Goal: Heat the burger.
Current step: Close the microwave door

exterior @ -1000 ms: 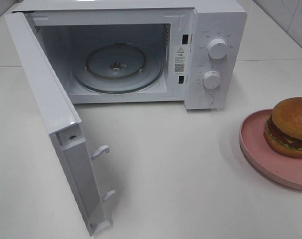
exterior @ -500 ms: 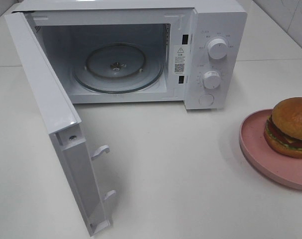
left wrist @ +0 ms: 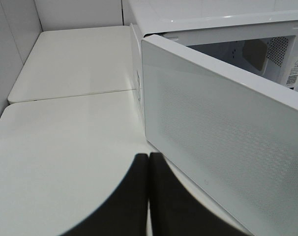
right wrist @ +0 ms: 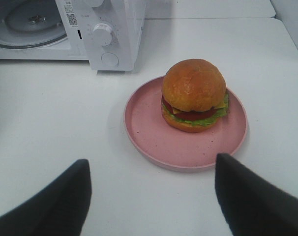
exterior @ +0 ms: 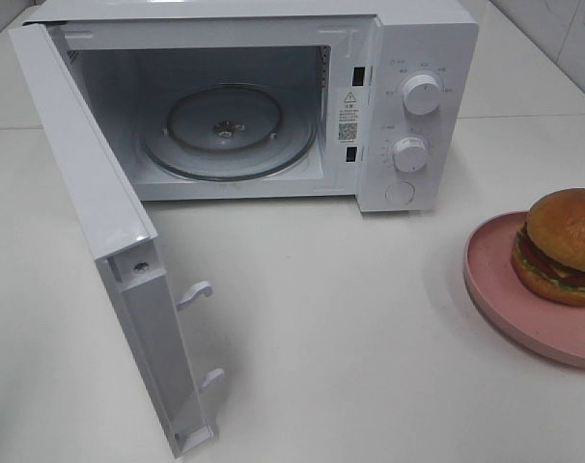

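Observation:
The burger [exterior: 563, 246] [right wrist: 193, 95], with a glossy brown bun over lettuce, tomato and cheese, sits on a pink plate [exterior: 500, 289] [right wrist: 144, 132] at the right edge of the table. The white microwave [exterior: 418, 58] stands at the back with its door [exterior: 99, 222] [left wrist: 223, 132] swung wide open and a glass turntable [exterior: 230, 130] inside. My right gripper [right wrist: 151, 196] is open, its two dark fingers spread wide on the near side of the plate, apart from it. My left gripper [left wrist: 149, 196] is shut, its fingers pressed together just outside the open door. Neither gripper shows in the exterior view.
Two knobs [exterior: 421, 95] and a round button are on the microwave's right panel. The open door juts far out over the left front of the white table [exterior: 350, 328]. A table seam runs behind the microwave's left side [left wrist: 70, 93].

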`<state>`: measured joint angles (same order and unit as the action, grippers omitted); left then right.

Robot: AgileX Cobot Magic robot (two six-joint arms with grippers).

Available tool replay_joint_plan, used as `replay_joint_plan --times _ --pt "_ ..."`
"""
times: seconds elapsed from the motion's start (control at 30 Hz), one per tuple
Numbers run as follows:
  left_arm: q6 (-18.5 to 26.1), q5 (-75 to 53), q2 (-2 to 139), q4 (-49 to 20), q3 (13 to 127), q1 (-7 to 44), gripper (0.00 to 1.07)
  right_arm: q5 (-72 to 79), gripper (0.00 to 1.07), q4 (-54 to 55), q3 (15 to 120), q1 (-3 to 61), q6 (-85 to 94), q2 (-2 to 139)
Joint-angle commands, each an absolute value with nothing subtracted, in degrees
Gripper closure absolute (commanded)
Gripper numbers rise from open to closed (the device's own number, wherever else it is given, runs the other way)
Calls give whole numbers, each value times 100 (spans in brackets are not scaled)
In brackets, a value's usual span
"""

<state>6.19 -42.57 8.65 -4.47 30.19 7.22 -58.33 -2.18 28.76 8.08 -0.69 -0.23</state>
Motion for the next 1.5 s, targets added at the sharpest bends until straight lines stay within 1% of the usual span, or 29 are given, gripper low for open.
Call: replay_joint_plan --times 0.03,0.07,0.13,0.23,0.3,0.4,0.47,0.5,0.67,0.7,0.9,1.03,1.13,1.17,1.2,1.23,1.27,1.33,1.5 --pt "773 -3919 1352 -510 3060 722 106 -5730 41 -206 2853 791 0 -166" --pt "773 -3919 1352 -510 3060 722 106 -5730 41 -206 2853 791 0 -166" --pt "940 -3604 2017 -527 3060 722 106 -5730 41 -206 2853 791 0 -166" --pt "940 -3507 2212 -539 3060 722 106 -5730 41 -206 2853 791 0 -166" --pt "940 -3151 2991 -613 3060 722 106 -5730 41 -206 2853 791 0 -166" --pt "940 -3048 3203 -613 3060 722 106 -5730 41 -206 2853 791 0 -166" --pt "940 -2659 3976 -670 3060 728 106 -5730 41 -206 2853 791 0 -166" --pt "940 -2659 3976 -670 3060 728 106 -5730 41 -206 2853 791 0 -166" --pt "940 -1977 5025 -819 3060 728 106 -5730 41 -206 2853 791 0 -166" --pt "940 -1977 5025 -819 3060 728 106 -5730 41 -206 2853 791 0 -166" --pt "940 -1180 6091 -1037 3060 728 106 -5730 41 -206 2853 791 0 -166" --pt "940 -877 6457 -1129 3060 728 106 -5730 41 -206 2853 791 0 -166" --pt "940 -613 6772 -1100 3065 865 106 -5730 41 -206 2853 791 0 -166" --pt "940 -384 6939 -1049 3065 1066 106 -5730 41 -206 2853 791 0 -166" --pt "940 -384 6939 -1049 3065 1066 106 -5730 41 -206 2853 791 0 -166" --pt "997 -132 7110 -1008 3065 1283 106 -5730 41 -206 2853 791 0 -166" --pt "997 -132 7110 -1008 3065 1283 106 -5730 41 -206 2853 791 0 -166" --pt "1026 292 7431 -997 3065 1536 106 -5730 41 -206 2853 791 0 -166" --pt "1026 476 7901 -997 3197 1748 106 -5730 41 -206 2853 791 0 -166"
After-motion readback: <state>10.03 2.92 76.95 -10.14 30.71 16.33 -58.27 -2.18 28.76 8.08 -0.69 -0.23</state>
